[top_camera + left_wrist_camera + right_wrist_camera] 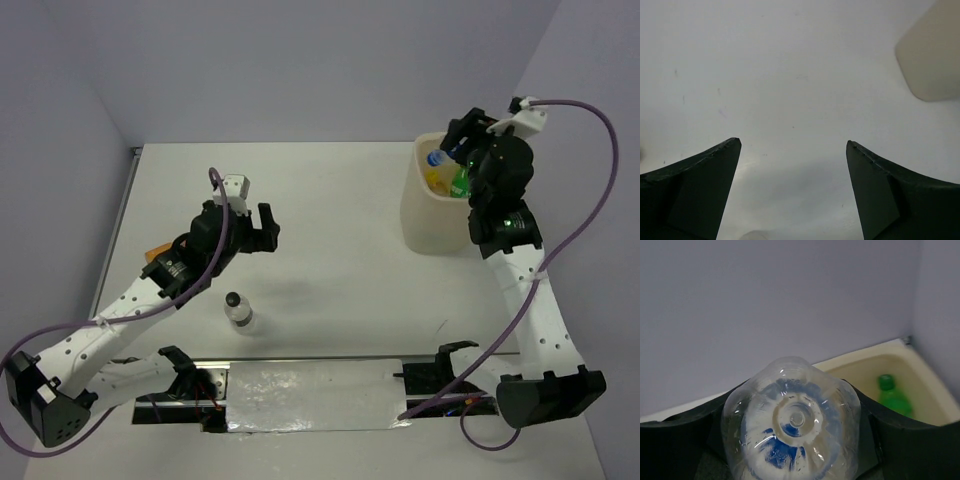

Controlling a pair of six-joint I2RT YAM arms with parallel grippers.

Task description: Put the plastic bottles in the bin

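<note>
My right gripper [452,160] hangs over the cream bin [420,215], shut on a clear bottle with a blue label [792,420] whose base faces the wrist camera. Inside the bin [920,360] lie a green bottle [892,397] and something yellow [437,180]. A clear dark-capped bottle [239,310] rests on the table near the front. My left gripper [262,232] hovers open just behind it, with only bare table between its fingers [700,190]. An orange object [157,256] peeks out from under the left arm, mostly hidden.
A corner of the bin [935,55] shows at the top right of the left wrist view. A shiny metal strip [310,395] runs along the near edge between the arm bases. The right arm's purple cable [590,200] loops beside the bin.
</note>
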